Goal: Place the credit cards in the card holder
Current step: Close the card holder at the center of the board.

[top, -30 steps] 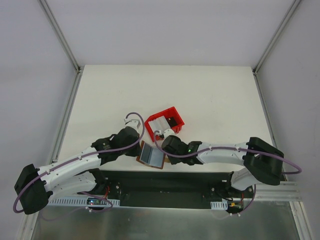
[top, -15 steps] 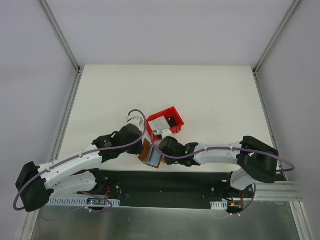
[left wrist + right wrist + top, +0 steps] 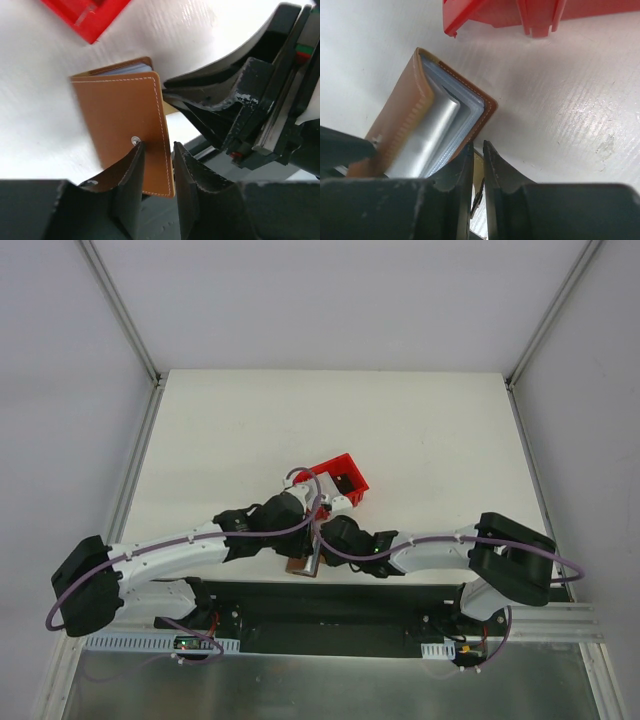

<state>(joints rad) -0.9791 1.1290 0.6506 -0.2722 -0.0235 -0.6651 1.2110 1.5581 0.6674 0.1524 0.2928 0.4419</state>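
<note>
**Both arms at the wallet, just in front of the tray**

The brown wallet [image 3: 303, 562] is on the white table [image 3: 420, 430] just on the near side of the red tray [image 3: 340, 472], towards the arms' bases, close to the tray but not touching it. Both arms reach in and meet over it from either side.

The right gripper [image 3: 478, 146] is clenched almost flat. A thin tan flap of the wallet is pinched between its fingers, at the side edge, nearer the tray end. From that wrist the wallet gapes a little, one tan cover lifted off the pale sleeves [image 3: 472, 107], and a silvery card [image 3: 437, 132] lies between them.

The left gripper [image 3: 157, 146] comes at the wallet's outer cover from the side away from the tray. Its jaws are a little apart and released, with the stitched cover showing in the gap. One fingertip [image 3: 131, 160] is right at the small metal snap [image 3: 135, 140].
</note>
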